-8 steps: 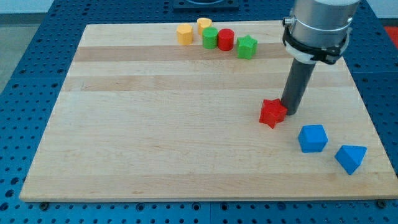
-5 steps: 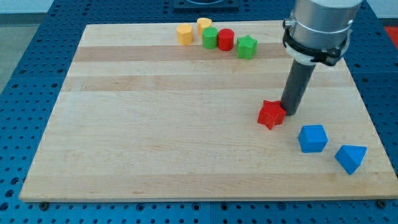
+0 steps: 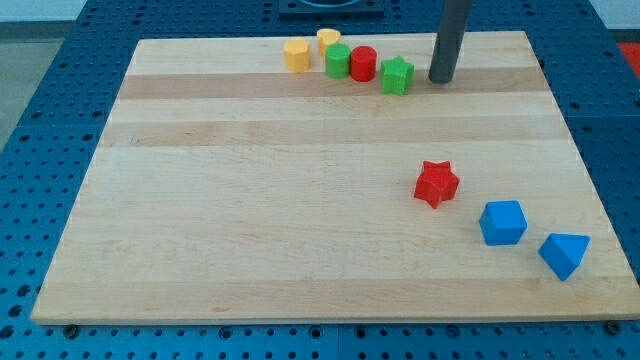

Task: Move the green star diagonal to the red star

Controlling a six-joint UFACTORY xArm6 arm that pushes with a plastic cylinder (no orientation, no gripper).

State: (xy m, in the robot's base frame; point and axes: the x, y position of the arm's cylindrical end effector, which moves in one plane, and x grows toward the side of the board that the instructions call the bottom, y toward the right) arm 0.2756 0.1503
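The green star (image 3: 397, 75) lies near the view's top edge of the wooden board, at the right end of a row of blocks. The red star (image 3: 436, 184) lies lower, right of the board's centre. My tip (image 3: 440, 80) rests on the board just to the right of the green star, a small gap apart from it. It is far above the red star in the view.
Left of the green star sit a red cylinder (image 3: 363, 63), a green cylinder (image 3: 338, 60) and two yellow blocks (image 3: 297, 55), (image 3: 328, 41). A blue cube (image 3: 502, 222) and a blue wedge-like block (image 3: 564, 254) lie at the lower right. The board's top edge (image 3: 480, 36) is close behind my tip.
My tip has left the red star's right side and moved up the view to beside the green star. The red star slid slightly to the left earlier.
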